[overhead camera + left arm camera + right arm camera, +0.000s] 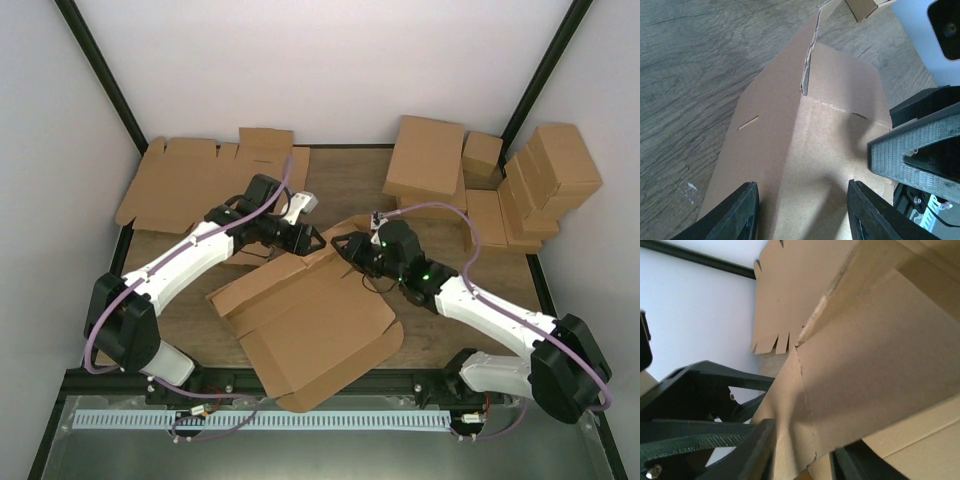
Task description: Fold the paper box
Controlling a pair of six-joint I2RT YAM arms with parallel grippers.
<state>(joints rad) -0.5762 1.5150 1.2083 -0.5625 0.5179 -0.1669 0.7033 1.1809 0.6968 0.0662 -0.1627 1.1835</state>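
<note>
We find the left pincer (pixel 802 212) half open astride a raised wall of the paper box (pixel 310 335), apparently to crease it, while the right pincer (pixel 800 460) encloses a flap, grip undeterminable.

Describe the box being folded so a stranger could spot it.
On the wooden table, between the left arm and right arm near the front edge, lies the paper box, a large brown blank. Unlike the flat blanks back left and closed boxes back right, its far flaps stand raised.

Bright, even overhead light; soft shadows; wrist views close, near edges blurred.
</note>
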